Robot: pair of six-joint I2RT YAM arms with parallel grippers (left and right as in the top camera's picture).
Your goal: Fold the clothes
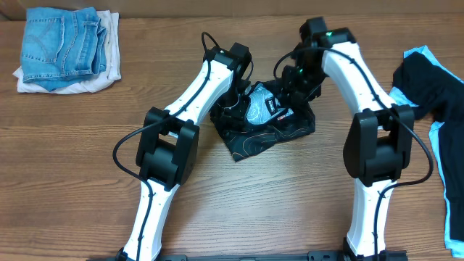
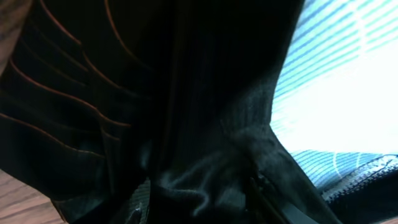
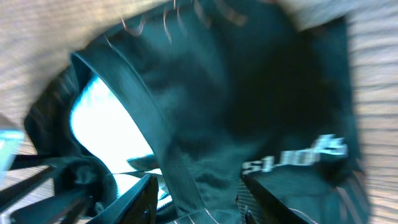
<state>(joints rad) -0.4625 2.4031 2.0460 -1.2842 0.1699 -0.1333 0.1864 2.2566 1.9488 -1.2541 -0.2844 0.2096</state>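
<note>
The black jersey [image 1: 270, 132] lies crumpled in a heap at the middle of the table, a white and grey print showing on top. My left gripper is down in it, my right just above it. My left gripper [image 1: 233, 110] is at the heap's left side. In the left wrist view, dark fabric [image 2: 205, 186] with thin orange lines bunches between its spread, barely visible fingers. My right gripper [image 1: 288, 93] is at the heap's upper right. Its fingers [image 3: 142, 196] stand apart with a fold of jersey [image 3: 205, 149] below them. A black-and-light-blue garment [image 1: 435, 101] lies at the right edge.
A folded stack of blue jeans [image 1: 61, 42] on a white cloth [image 1: 109, 72] sits at the back left. The wooden table [image 1: 290, 196] shows bare between the two arms' bases and in front of the heap.
</note>
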